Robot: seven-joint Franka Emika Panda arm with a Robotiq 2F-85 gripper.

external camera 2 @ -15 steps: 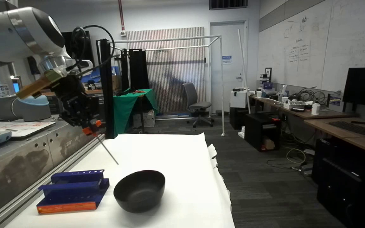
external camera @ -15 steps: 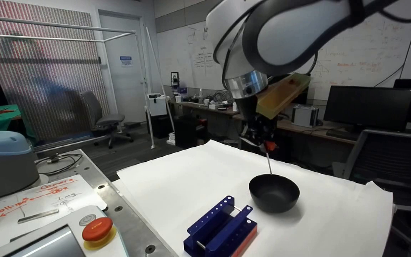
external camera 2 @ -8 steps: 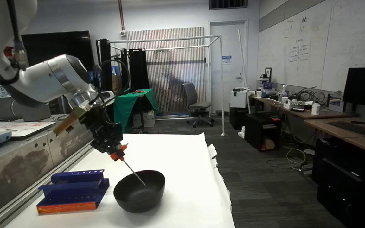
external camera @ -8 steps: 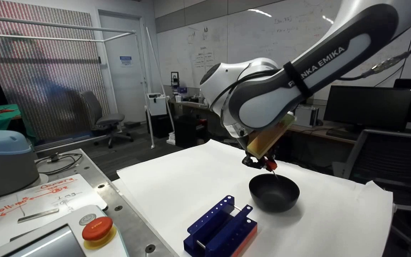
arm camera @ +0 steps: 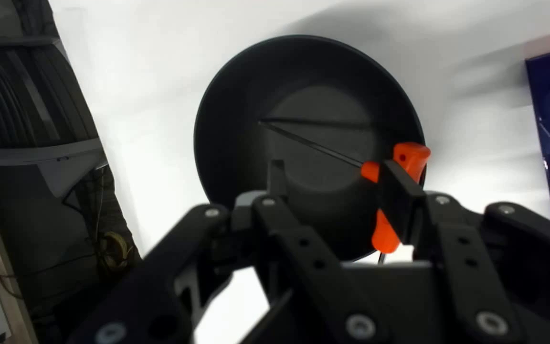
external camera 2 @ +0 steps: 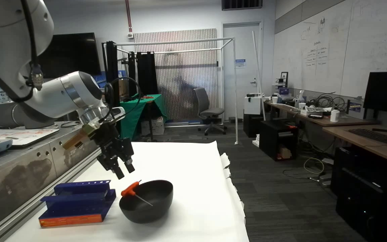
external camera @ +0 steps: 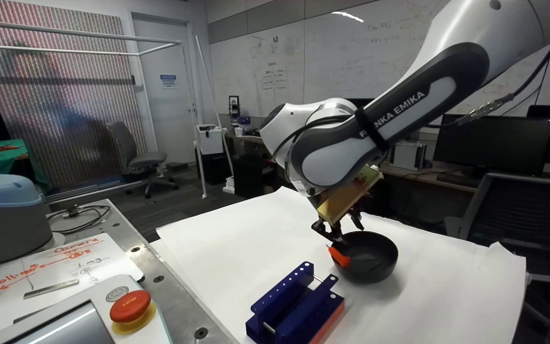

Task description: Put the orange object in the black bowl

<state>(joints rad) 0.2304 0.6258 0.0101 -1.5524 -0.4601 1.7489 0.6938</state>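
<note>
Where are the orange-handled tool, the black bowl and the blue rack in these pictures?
Orange-handled tool (external camera 2: 130, 189): in an exterior view, on its orange handle.
Black bowl (arm camera: 308, 172): in the wrist view, on its bare inside bottom.
Blue rack (external camera 2: 76, 197): in an exterior view, on the rail nearer the camera.

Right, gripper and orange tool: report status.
Gripper open, empty. Orange tool partly in black bowl, handle at rim. Blue rack beside bowl, apart; likely no obstacle.
</note>
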